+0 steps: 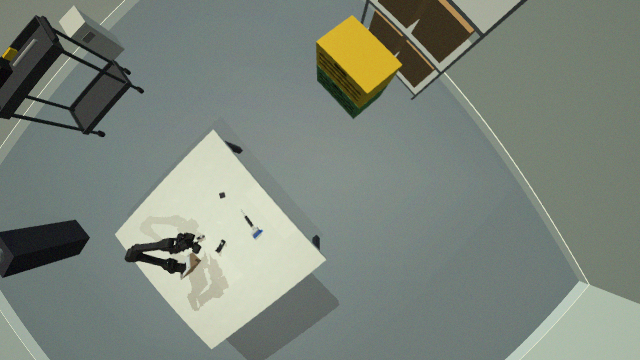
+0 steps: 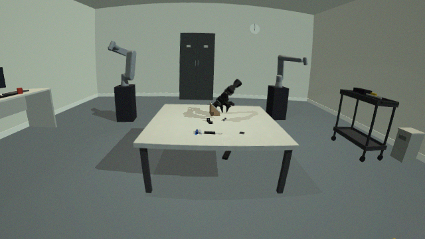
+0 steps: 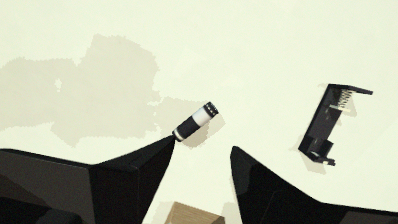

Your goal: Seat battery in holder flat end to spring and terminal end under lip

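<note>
The battery [image 3: 196, 121] [image 2: 224, 119] [image 1: 201, 238], with black and white bands, lies slanted on the table, outside the holder. The black holder [image 3: 320, 122] [image 2: 209, 121] [image 1: 220, 246] stands apart to its right in the wrist view, empty, with its coil spring at the upper end and the lip at the lower end. My gripper [image 3: 203, 146] [image 2: 224, 111] is partly open and holds nothing. Its left fingertip overlaps the battery's lower-left end in the wrist view; the exterior view shows the fingers above the table. Which battery end carries the terminal is unclear.
A wooden wedge-like block [image 3: 195, 215] [image 2: 214, 110] [image 1: 193, 265] stands close to the arm. A dark-handled tool [image 1: 248, 220] [image 2: 210, 133] with a blue piece [image 1: 257, 233] [image 2: 196, 132] beside it and a small dark block [image 1: 222, 195] [image 2: 242, 133] lie farther out on the table.
</note>
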`<state>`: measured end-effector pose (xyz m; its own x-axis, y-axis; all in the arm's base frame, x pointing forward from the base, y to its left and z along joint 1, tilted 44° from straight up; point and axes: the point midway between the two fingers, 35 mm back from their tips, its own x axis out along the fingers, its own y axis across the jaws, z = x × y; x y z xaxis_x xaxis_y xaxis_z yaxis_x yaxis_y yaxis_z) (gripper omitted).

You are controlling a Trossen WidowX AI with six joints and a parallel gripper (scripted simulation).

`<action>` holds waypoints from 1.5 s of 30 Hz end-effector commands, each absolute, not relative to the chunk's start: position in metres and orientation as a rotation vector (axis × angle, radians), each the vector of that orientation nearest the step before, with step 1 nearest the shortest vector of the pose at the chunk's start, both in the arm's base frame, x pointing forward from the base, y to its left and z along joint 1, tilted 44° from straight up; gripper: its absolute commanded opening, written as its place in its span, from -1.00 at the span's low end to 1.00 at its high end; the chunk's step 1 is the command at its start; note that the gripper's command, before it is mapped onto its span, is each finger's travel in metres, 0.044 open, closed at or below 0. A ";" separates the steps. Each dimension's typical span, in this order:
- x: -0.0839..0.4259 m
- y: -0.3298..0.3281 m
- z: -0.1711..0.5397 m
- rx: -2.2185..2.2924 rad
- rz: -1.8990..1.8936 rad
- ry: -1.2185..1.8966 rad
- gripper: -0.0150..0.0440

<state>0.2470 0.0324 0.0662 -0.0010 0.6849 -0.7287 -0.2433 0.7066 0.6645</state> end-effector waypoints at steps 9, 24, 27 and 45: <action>0.234 0.059 0.048 0.954 0.253 1.640 0.26; 0.235 0.066 0.040 0.954 0.251 1.640 0.26; 0.235 0.069 0.037 0.954 0.251 1.640 0.26; 0.235 0.090 0.016 0.955 0.254 1.639 0.26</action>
